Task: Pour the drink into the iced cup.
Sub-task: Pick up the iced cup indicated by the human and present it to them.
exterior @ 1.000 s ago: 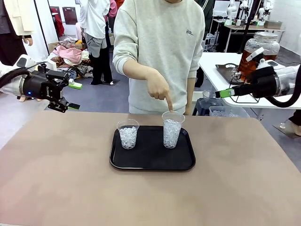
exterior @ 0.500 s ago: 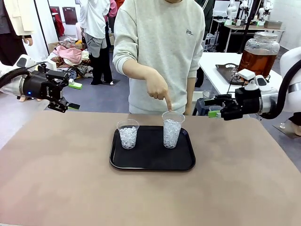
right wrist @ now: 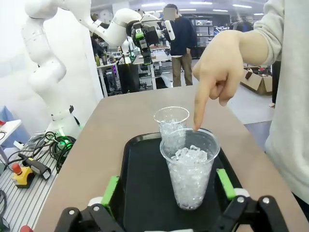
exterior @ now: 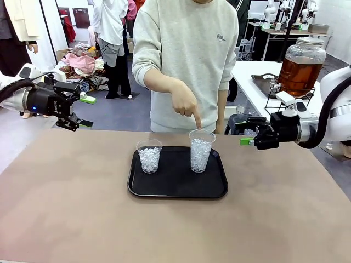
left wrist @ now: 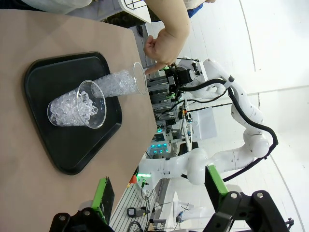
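Both jaws spread wide — empty, taller iced cup [exterior: 201, 152] upright on tray [exterior: 175, 186], mouth up

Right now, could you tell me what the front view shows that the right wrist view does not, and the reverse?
The front view adds the amber drink in a glass jar on a white side table behind the right arm. The right wrist view adds a red button and cables beside the brown table. Both share the black tray, the shorter cup and taller cup of ice, the person's hand pointing down at the taller cup, and the open right gripper facing that cup.
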Available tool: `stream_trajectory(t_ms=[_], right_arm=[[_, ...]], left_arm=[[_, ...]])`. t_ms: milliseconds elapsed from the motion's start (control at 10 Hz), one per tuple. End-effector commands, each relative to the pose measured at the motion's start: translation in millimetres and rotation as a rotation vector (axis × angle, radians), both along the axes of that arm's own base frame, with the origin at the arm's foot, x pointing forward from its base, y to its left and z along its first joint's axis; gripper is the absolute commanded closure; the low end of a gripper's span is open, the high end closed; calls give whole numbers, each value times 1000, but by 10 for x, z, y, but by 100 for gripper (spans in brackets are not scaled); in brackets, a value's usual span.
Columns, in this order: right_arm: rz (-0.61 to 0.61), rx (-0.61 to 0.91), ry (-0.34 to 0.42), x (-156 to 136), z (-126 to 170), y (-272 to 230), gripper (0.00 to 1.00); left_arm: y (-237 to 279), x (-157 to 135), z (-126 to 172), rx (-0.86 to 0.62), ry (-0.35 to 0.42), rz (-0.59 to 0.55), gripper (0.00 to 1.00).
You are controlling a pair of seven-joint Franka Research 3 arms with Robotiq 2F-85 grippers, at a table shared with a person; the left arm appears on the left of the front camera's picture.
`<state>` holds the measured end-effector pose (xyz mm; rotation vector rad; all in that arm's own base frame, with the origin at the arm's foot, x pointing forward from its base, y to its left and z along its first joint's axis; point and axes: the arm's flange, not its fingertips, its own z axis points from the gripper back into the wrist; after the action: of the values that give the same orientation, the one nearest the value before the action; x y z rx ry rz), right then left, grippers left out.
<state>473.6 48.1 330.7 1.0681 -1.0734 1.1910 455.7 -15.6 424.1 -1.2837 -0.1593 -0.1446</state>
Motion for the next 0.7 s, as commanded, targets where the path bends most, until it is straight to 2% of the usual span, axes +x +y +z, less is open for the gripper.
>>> stream_trajectory(t_ms=[0,200,400,600], right_arm=[[-6,-7,-10,7,42,5,0],[-1,0,-1,1,4,-2,0],[5,42,-76,135,-138,85,0],[8,87,-107,230,-365,123,0]], left_arm=[[1,-7,15,2,-7,5,0],[1,-7,15,2,-7,5,0],[1,-7,15,2,-7,5,0],[1,-7,15,2,-7,5,0]])
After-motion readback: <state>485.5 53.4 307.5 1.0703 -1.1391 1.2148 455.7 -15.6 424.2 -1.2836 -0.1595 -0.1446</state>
